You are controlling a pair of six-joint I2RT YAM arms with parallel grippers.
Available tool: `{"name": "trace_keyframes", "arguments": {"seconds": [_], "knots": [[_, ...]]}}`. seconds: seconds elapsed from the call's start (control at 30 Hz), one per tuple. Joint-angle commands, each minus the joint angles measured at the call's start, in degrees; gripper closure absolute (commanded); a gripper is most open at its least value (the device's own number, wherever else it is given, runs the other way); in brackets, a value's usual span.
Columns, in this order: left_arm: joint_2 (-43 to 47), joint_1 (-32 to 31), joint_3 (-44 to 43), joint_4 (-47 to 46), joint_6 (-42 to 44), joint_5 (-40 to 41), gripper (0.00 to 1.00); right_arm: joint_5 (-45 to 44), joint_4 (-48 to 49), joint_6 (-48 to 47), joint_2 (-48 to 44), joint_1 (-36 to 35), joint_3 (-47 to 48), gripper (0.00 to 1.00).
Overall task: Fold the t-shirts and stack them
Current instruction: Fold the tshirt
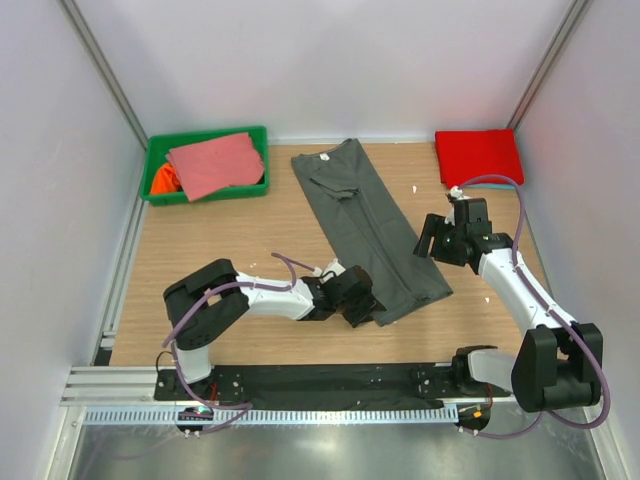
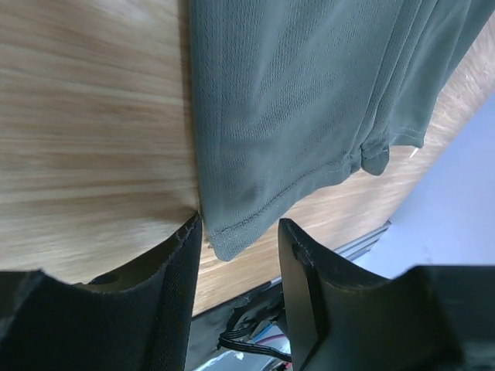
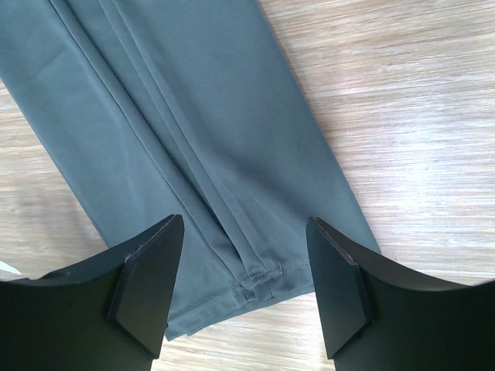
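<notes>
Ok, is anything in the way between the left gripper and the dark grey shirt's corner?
Nothing visible is. The left gripper is open, and the near corner of the dark grey shirt lies between its fingers, flat on the wooden table.

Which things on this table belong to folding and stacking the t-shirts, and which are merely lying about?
Part of the job:
dark grey cloth t-shirt, folded lengthwise mid-table
red cloth t-shirt, folded, far right corner
salmon-pink cloth t-shirt, far left
orange cloth t-shirt, showing at its left edge

Just there:
green plastic bin holding those last two
wooden table
</notes>
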State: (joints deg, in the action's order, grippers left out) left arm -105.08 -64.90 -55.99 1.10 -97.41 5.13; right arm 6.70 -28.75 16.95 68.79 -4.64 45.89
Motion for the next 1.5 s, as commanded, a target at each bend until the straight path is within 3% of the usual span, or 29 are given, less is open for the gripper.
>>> {"name": "trace_keyframes", "arguments": {"seconds": [0.0,0.17,0.27,0.37,0.47,0.5,0.77,1.03,1.27,1.33,1.37,1.47], "knots": [[-1.4,-0.7,-1.0,-2.4,-3.0,0.3,0.55,1.0,1.2,0.7,-2.1,0.2,-0.4,0.3],[-2.1,-1.5,-0.1,-1.5,-5.0,-0.7,0.55,1.3,1.7,0.8,-2.4,0.2,-1.1,0.3],[-2.6,-1.6,0.6,-1.5,-5.5,-0.8,0.62,1.6,1.7,0.7,-2.3,0.1,-1.0,0.3],[-2.2,-1.5,2.6,-2.2,-5.9,0.1,0.76,1.2,1.8,0.5,-2.3,0.2,-1.2,0.3],[-1.1,-0.8,5.5,-3.4,-5.3,-0.1,0.98,1.2,1.7,0.4,-2.4,0.2,-1.5,0.3],[0.2,-0.7,6.3,-3.1,-5.0,0.0,1.0,1.6,1.9,0.3,-2.4,0.2,-1.8,0.32],[12.4,3.7,15.9,4.9,2.3,0.0,1.0,5.6,2.9,1.4,-1.4,-2.0,-5.5,0.38],[26.0,8.9,26.3,16.8,14.7,-1.3,1.0,7.1,4.3,4.1,-0.8,-11.3,-6.9,0.39],[36.5,11.9,27.1,25.9,23.8,-0.5,0.97,10.5,5.0,9.9,-3.2,-17.6,-11.2,0.38],[38.3,12.1,26.8,26.0,25.1,-2.2,0.88,11.8,4.0,10.9,-3.9,-18.5,-12.6,0.38],[38.6,12.1,26.6,25.6,26.3,-3.4,0.77,12.9,3.8,11.3,-4.8,-18.7,-13.6,0.38],[39.0,12.1,24.7,26.7,29.7,-6.9,0.57,15.4,2.6,13.3,-7.7,-19.7,-16.2,0.39]]}}
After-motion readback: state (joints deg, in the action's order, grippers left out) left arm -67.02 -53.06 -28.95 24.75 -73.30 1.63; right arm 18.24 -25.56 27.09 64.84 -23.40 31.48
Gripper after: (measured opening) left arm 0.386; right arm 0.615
